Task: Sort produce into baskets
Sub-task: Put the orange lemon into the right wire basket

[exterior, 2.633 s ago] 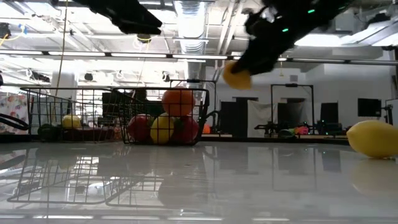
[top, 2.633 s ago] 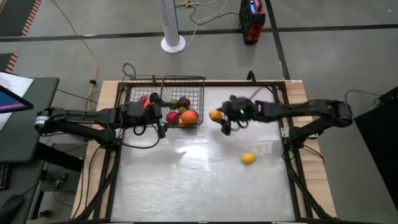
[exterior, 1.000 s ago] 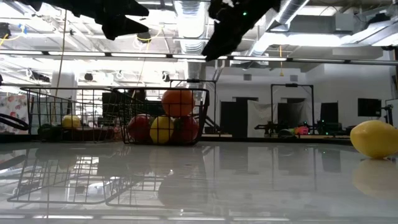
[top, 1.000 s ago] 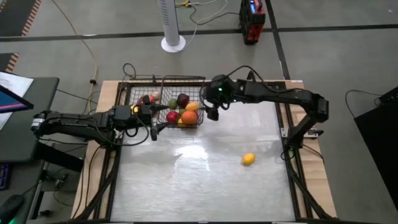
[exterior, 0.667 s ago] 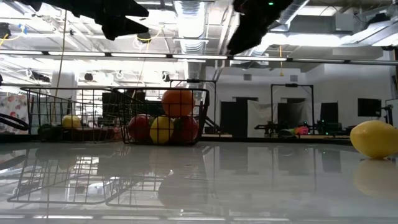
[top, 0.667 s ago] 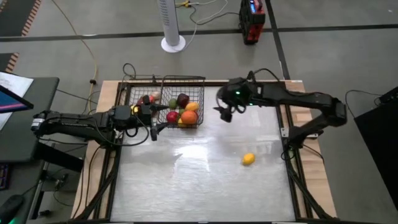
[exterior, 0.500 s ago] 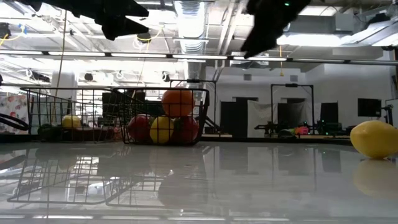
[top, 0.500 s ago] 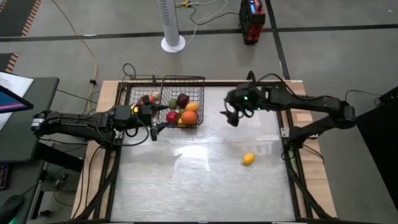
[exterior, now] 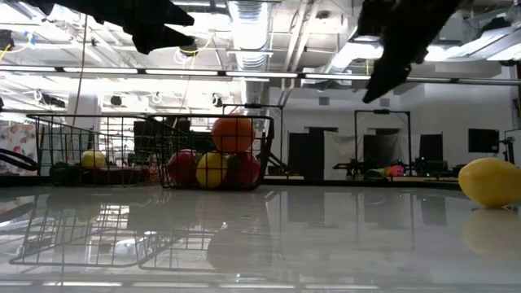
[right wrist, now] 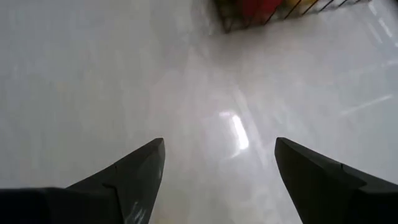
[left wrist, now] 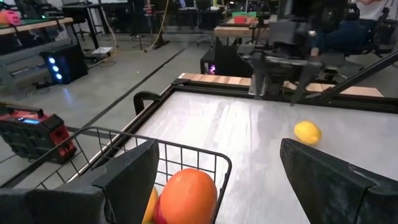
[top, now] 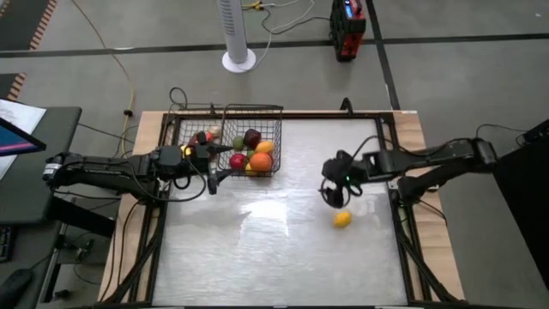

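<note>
Swinging back from the baskets (top: 227, 137), the right hand (top: 333, 196) now hovers spread and empty just beside the lemon (top: 342, 219) on the desk (top: 257, 249); the left hand (top: 214, 167), spread too, waits by the fruit-filled deeper basket (exterior: 218, 150)

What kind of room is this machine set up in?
It looks like a workshop or lab: bare concrete floor, exposed ceiling ducts, workbenches and loose cables around the table.
</note>
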